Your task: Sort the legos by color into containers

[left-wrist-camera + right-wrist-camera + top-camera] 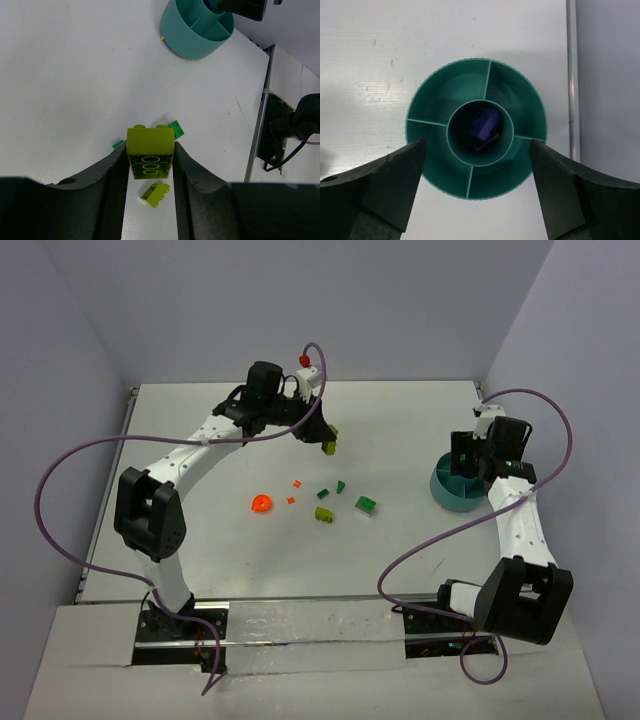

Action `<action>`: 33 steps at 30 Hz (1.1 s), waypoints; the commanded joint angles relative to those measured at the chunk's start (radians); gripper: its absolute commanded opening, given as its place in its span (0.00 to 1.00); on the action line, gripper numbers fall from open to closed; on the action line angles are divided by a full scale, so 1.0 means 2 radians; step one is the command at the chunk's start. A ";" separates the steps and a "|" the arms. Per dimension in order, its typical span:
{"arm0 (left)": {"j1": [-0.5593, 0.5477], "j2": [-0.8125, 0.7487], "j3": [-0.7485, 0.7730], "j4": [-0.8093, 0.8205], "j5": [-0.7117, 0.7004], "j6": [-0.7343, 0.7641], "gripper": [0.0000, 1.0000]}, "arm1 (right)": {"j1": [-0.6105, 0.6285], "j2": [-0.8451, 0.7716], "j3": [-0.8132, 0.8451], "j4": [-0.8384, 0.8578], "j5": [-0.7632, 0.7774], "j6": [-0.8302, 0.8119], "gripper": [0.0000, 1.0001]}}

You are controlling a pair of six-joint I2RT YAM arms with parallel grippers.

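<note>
- Pincers: my left pincer (pixel 149 161) is clamped on a lime green brick (pixel 150 142), one finger against each side, with the studs pointing away from the wrist.
- In the top view that brick hangs above the far middle of the desk (pixel 400 420), clear of its surface.
- My right pincer (pixel 477 142) stands wide open with nothing between its fingers, poised directly over the teal bowl (pixel 455 90) at the right side of the desk.
- The bowl has a round centre cup (pixel 457 145) and an outer ring split by thin walls into four compartments.
- Purple bricks (pixel 485 129) lie in the centre cup; they look like two pieces, though the shadow makes that hard to tell.
- The outer compartments that I can see show only bare teal floor.
- Loose on the mid-desk are an orange-red curved piece (pixel 261 504), two tiny orange-red bits (pixel 297 483), two dark green pieces (pixel 323 494), a brighter green brick (pixel 366 505) and a second lime brick (pixel 324 514).
- All of these lie apart from one another and well apart from the bowl.
- From my left wrist, the second lime brick lies on the desk right below the held one.
</note>
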 commanded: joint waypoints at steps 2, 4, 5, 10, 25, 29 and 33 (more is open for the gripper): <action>0.003 -0.011 0.007 0.040 0.035 -0.018 0.00 | -0.003 -0.034 0.081 -0.039 -0.065 0.015 0.91; 0.008 -0.015 -0.003 0.060 0.048 -0.052 0.00 | -0.002 -0.040 0.102 -0.055 -0.105 0.022 0.89; 0.012 -0.018 -0.012 0.081 0.063 -0.078 0.00 | 0.001 -0.042 0.116 -0.065 -0.145 0.040 0.87; 0.027 -0.034 -0.052 0.185 0.076 -0.198 0.00 | 0.084 -0.046 0.141 -0.066 -0.187 0.108 0.85; 0.035 -0.047 -0.168 0.372 0.000 -0.467 0.00 | 0.297 0.050 0.201 -0.022 -0.155 0.219 0.85; 0.034 -0.033 -0.174 0.411 -0.001 -0.521 0.02 | 0.324 0.069 0.219 -0.024 -0.150 0.221 0.85; 0.034 -0.034 -0.170 0.409 -0.007 -0.522 0.00 | 0.336 0.079 0.237 -0.029 -0.137 0.215 0.84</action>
